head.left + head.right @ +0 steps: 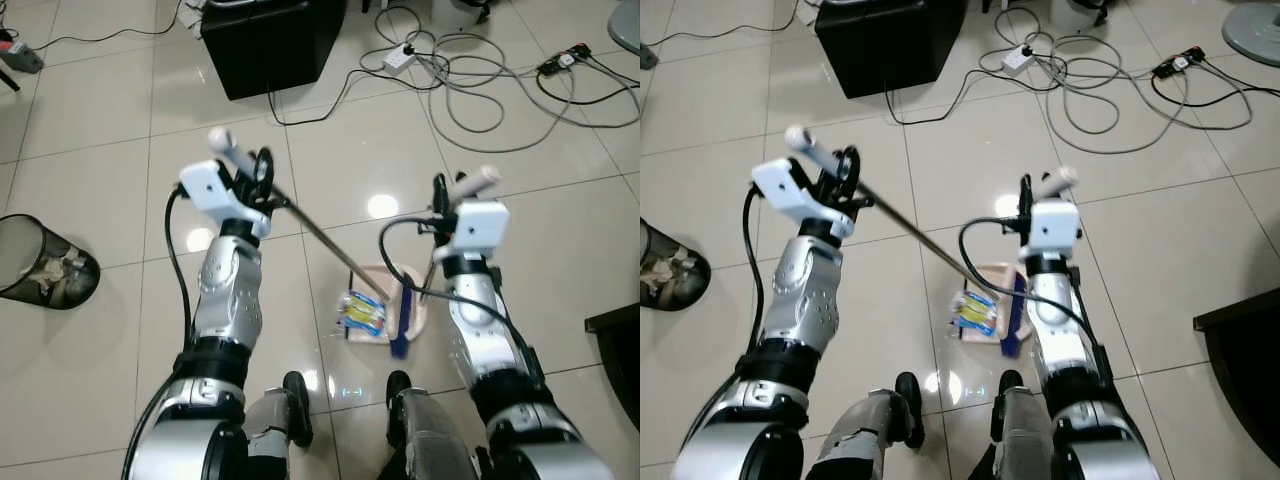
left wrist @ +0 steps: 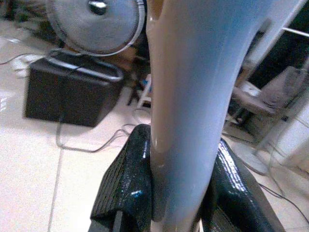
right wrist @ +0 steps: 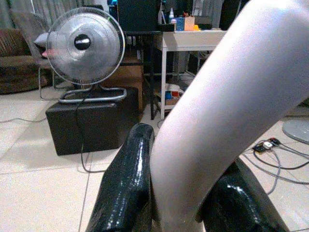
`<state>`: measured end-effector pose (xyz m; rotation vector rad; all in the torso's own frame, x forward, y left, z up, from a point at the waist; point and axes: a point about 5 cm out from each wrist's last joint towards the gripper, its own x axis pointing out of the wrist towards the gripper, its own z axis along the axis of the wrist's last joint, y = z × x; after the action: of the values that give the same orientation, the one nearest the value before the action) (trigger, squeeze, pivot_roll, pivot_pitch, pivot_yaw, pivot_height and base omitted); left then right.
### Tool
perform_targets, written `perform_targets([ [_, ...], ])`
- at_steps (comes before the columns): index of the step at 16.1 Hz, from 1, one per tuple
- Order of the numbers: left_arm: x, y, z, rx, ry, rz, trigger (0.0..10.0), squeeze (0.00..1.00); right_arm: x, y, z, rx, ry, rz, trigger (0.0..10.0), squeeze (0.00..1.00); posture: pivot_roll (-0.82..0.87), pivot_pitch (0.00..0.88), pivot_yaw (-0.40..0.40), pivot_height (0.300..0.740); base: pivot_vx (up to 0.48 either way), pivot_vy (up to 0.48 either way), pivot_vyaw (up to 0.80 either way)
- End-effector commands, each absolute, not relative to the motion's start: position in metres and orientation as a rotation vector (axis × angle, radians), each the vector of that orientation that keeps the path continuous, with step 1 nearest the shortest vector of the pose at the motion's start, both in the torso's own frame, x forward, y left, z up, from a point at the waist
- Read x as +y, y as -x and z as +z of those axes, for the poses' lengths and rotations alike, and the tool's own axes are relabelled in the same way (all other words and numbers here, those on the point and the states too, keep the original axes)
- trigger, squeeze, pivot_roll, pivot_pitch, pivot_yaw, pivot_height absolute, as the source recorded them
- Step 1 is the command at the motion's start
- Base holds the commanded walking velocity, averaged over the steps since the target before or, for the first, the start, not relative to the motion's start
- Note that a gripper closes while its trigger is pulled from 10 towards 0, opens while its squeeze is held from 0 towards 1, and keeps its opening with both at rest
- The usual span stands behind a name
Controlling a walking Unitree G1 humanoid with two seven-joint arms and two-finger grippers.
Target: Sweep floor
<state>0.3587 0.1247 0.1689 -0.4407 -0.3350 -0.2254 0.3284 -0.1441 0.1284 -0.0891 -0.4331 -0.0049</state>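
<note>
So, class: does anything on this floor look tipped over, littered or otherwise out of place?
Yes. A mesh wastebasket stands upright, crumpled paper inside it. A yellow-and-blue wrapper lies in the dustpan between the robot's arms. Loose cables and a power strip sprawl across the tiles.

I see my broom [image 1: 330, 245] slanting down to the beige dustpan [image 1: 412, 300], with a yellow-blue wrapper [image 1: 364, 313] in it.

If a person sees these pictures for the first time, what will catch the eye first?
Probably the two silver arms: the left gripper is shut on a long broom handle, and the right gripper is shut on a dustpan handle. Between them, a yellow-blue wrapper lies in the dustpan.
</note>
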Motion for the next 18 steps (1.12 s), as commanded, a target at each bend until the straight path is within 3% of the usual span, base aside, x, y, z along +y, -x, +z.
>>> perform_targets([
  [1,0.127,-0.36,0.193,-0.434,0.427,-0.295,10.0,0.0,-0.145,-0.323,0.129,-0.464,0.049,-0.01,10.0,0.0,0.0,0.239,0.115,0.74,0.0,0.0,0.0],
  [4,0.132,-0.362,0.218,-0.526,0.283,-0.402,10.0,0.0,-0.152,-0.317,0.124,-0.455,0.03,-0.029,10.0,0.0,-0.01,0.215,0.121,0.74,0.0,0.0,0.0],
  [6,0.141,-0.364,0.225,-0.562,0.192,-0.389,10.0,0.0,-0.155,-0.315,0.122,-0.449,0.021,-0.04,10.0,0.0,-0.01,0.209,0.125,0.74,0.0,0.0,0.0],
  [7,0.153,-0.365,0.227,-0.574,0.067,-0.362,10.0,0.0,-0.157,-0.313,0.121,-0.446,0.013,-0.051,10.0,0.0,-0.02,0.197,0.127,0.74,0.0,0.0,0.0],
  [11,0.166,-0.369,0.183,-0.384,-0.086,-0.257,10.0,0.0,-0.156,-0.311,0.119,-0.438,0.004,-0.053,10.0,0.0,-0.02,0.198,0.128,0.74,0.0,0.0,0.0],
  [15,0.151,-0.362,0.142,-0.246,-0.062,-0.261,10.0,0.0,-0.154,-0.311,0.119,-0.435,0.0,-0.044,10.0,0.0,-0.03,0.211,0.127,0.74,0.0,0.0,0.0],
  [18,0.134,-0.36,0.141,-0.283,0.172,-0.26,10.0,0.0,-0.155,-0.312,0.12,-0.433,-0.002,-0.046,10.0,0.0,-0.03,0.217,0.122,0.74,0.0,0.0,0.0],
])
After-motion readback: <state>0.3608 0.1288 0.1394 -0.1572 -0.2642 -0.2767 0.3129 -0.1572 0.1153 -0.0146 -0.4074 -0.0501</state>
